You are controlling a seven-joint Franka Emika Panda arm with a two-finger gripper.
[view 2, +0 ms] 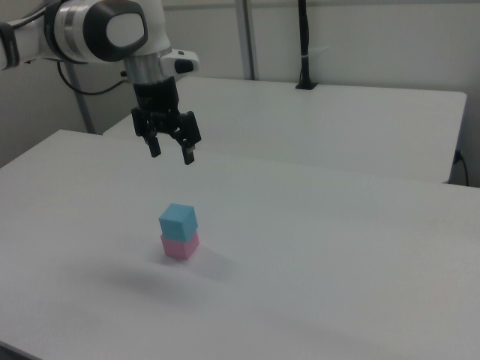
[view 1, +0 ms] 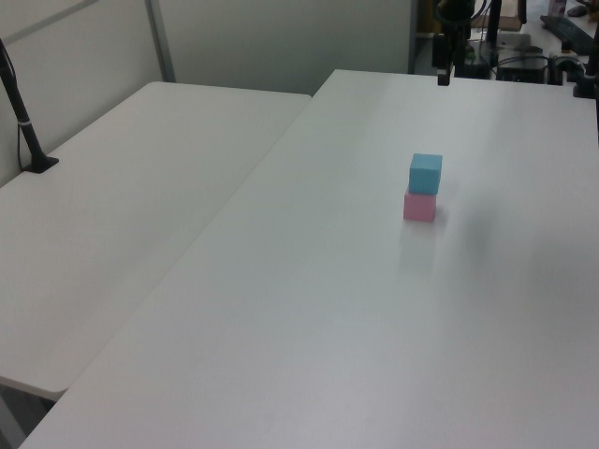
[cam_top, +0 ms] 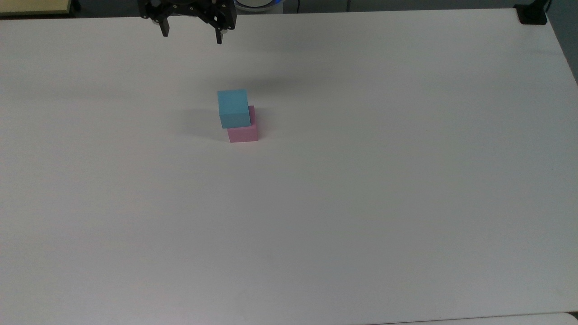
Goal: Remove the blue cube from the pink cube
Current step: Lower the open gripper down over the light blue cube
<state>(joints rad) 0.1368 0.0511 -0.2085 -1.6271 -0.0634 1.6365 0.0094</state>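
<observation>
White tabletop [cam_top: 361,203] spreads across the whole scene, matte and plain, with a second white table [view 1: 131,206] butted against it on the left view's left and a black post [view 1: 21,112] standing at that table's far edge. In the right view the same kind of post [view 2: 304,45] rises behind the work surface.

Going left to right in the top view, the gripper [cam_top: 192,38] comes first, hanging at the upper edge of the tabletop with its two black fingers spread apart and nothing between them. In the right view the gripper [view 2: 172,154] points straight down from the white arm [view 2: 105,30], held in the air well above the table.

Further toward the top view's right and nearer the camera sits the blue cube [cam_top: 233,108], stacked on the pink cube [cam_top: 244,132]. The blue one is twisted slightly and offset toward the top view's left, so a strip of pink shows along its right side. In the right view the blue cube [view 2: 178,219] rests on the pink cube [view 2: 181,247], below the gripper and well apart from it, slightly to the right view's right.
</observation>
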